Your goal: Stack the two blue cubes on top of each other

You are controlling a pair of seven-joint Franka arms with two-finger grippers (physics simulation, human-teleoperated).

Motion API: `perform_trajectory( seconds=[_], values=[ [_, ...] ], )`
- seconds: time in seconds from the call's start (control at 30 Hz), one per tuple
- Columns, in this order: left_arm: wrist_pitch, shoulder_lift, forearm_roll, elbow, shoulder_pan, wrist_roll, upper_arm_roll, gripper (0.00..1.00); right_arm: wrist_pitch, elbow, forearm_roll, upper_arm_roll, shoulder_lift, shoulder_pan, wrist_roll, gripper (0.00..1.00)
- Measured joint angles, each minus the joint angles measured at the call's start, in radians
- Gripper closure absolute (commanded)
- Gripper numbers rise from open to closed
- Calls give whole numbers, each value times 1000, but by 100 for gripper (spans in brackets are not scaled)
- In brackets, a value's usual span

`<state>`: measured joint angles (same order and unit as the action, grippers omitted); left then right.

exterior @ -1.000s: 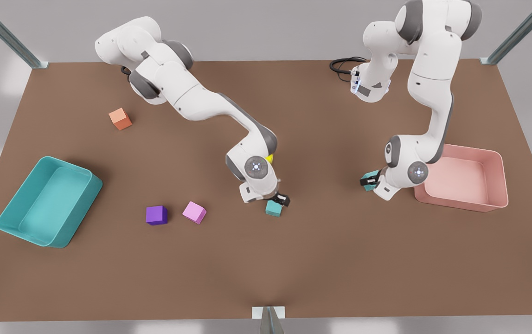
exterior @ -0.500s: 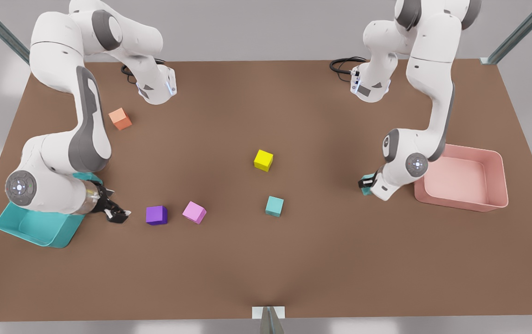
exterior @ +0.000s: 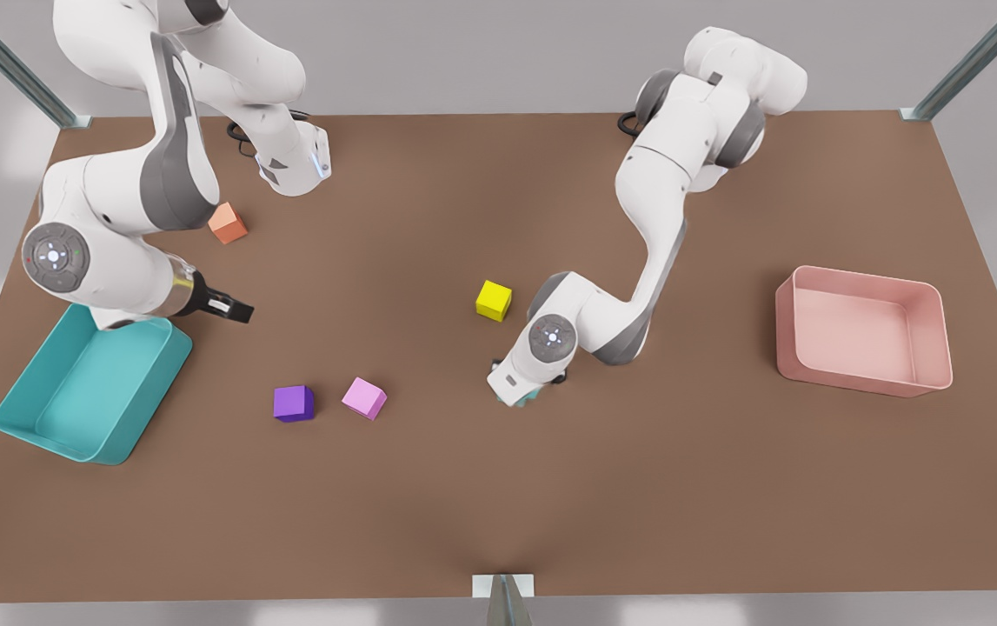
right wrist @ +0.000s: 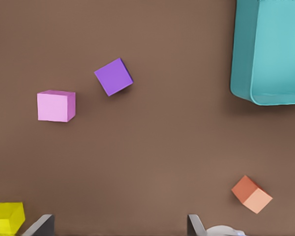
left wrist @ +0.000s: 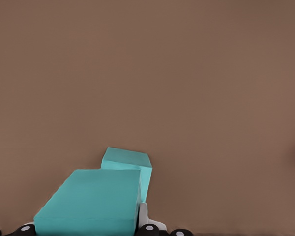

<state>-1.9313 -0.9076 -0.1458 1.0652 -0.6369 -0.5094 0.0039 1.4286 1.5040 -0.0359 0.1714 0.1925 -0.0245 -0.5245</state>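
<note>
Since 0.5 s ago, left gripper [exterior: 526, 393] carried held cube [left wrist: 91, 201] from beside pink tray [exterior: 865, 376] to table centre; now clamped on it, just above and partly over second cube [left wrist: 130, 163]. Right gripper [exterior: 233, 308] lifted beside teal tray [exterior: 96, 448], fingers [right wrist: 37, 227] spread, empty, arm waiting.

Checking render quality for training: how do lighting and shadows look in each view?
Front view: even, soft light, no glare on the table. Left wrist view: the blue cube held in the left hand looms large, the second blue cube beyond it. Right wrist view, over the open right hand: the purple cube casts a faint shadow.
</note>
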Motion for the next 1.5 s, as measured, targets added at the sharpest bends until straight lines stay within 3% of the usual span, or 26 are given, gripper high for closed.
perform_trajectory(
  seconds=[0.63, 0.67, 0.73, 1.33, 1.4, 1.5],
  values=[
    [-8, -43, -3, -10, 0, -184, -19, 47, -6, 15, -1, 0, 18, -2, 177, 0],
    [-11, -45, -3, -10, 0, -189, -19, 45, -6, 15, -2, 0, 20, -2, 182, 0],
    [-16, -46, -7, -9, 0, -197, -19, 0, -6, 15, -2, 0, 23, -2, 191, 0],
    [14, 9, -16, -13, 11, -237, -18, 0, -7, 16, -2, -1, 30, -1, 245, 0],
    [48, 64, -15, -14, 21, -239, -15, 0, -7, 19, -2, -1, 30, -2, 249, 0],
    [185, 261, 10, -13, 140, -226, 1, 0, -8, 18, -1, -2, 25, -3, 253, 0]
  ],
)
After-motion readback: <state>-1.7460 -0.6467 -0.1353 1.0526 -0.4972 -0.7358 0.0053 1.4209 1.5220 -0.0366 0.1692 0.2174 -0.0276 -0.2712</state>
